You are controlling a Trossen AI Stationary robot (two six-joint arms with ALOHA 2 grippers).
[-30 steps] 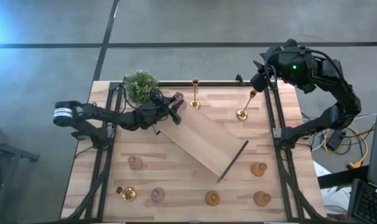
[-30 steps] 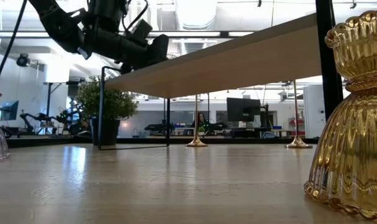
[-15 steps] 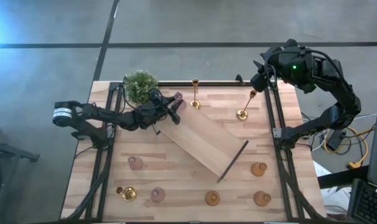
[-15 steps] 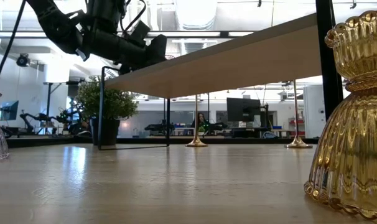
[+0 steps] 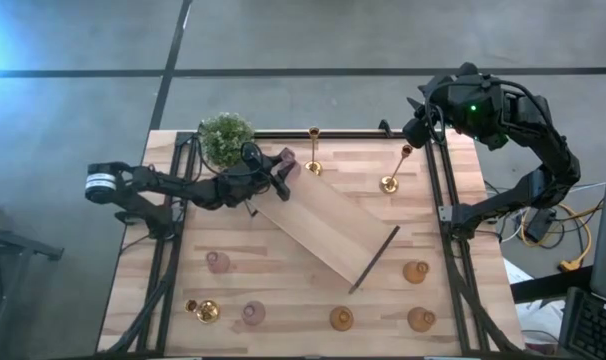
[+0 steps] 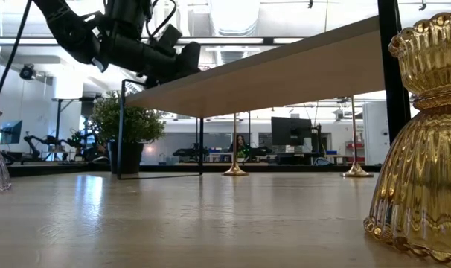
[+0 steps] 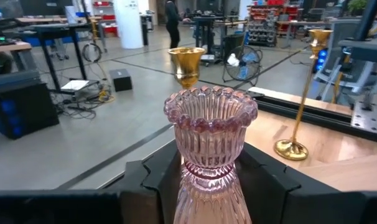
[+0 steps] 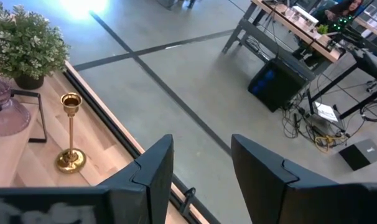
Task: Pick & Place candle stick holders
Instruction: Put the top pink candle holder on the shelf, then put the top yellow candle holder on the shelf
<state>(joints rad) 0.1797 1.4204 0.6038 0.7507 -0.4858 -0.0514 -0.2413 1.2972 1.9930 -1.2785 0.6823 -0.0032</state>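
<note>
The long light-wood tray (image 5: 328,228) lies diagonally across the middle of the table (image 5: 453,320), and everything else is placed here by it. The left gripper (image 5: 280,170) is at the tray's far-left end. In the left wrist view a pale pink glass holder (image 7: 210,149) stands upright between its two dark fingers (image 7: 152,180), which sit close on either side of the ribbed stem; whether they are actually pressing the glass or have just let go cannot be told from these views. Seen from above, that pink holder rests on or just over the tray's end.

The green potted plant (image 5: 226,137) stands just beyond that end, toward the table's far-left corner. Two gold thin-stemmed holders are on the far side of the tray: one (image 5: 313,150) near the back edge, close to the pink holder, the other (image 5: 395,168) farther right.

On the near side of the tray stand two more pink glass holders (image 5: 216,262) (image 5: 254,313), a low gold holder (image 5: 205,311) at the near-left corner, and three amber-orange ones (image 5: 415,271) (image 5: 341,318) (image 5: 421,318) toward the near right.

The right gripper (image 5: 415,128) waits off the table's far-right corner, well away from the tray, its fingers (image 8: 152,168) spread apart with nothing between them.
</note>
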